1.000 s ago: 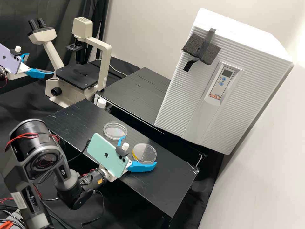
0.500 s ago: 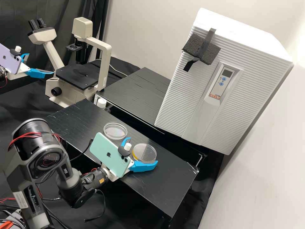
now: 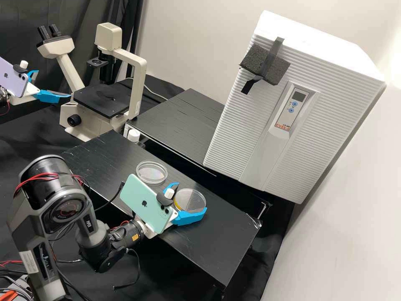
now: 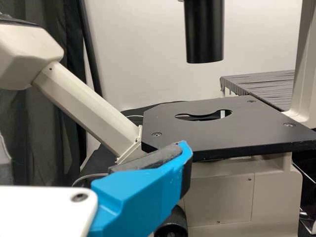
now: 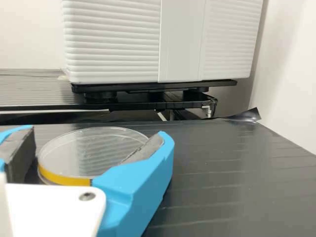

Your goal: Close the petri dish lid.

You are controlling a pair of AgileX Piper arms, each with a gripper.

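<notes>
On the bench (image 3: 217, 246), my right gripper (image 3: 191, 196) has its fingers on either side of a clear round petri dish part (image 3: 190, 200) with a yellow band on its rim. In the right wrist view the right gripper (image 5: 98, 136) is closed around this banded dish (image 5: 89, 148), its grey pads close to the rim; whether they touch it, I cannot tell. Another clear dish part (image 3: 151, 172) lies to the upper left in the high view. My left gripper (image 3: 54, 84) is open and holds nothing, beside the microscope; the left wrist view has the left gripper (image 4: 91, 153) before the stage.
The microscope (image 3: 102, 98) stands at the back left. A large white ribbed incubator (image 3: 250, 138) rises behind the bench. A white-capped bottle (image 3: 133, 135) stands by the bench's back edge, and a raised black shelf (image 3: 179, 121) lies behind it.
My right gripper has shifted slightly to the right in the high view, and its fingers have drawn closer together around the banded dish. The left arm and both dish parts have stayed put.
</notes>
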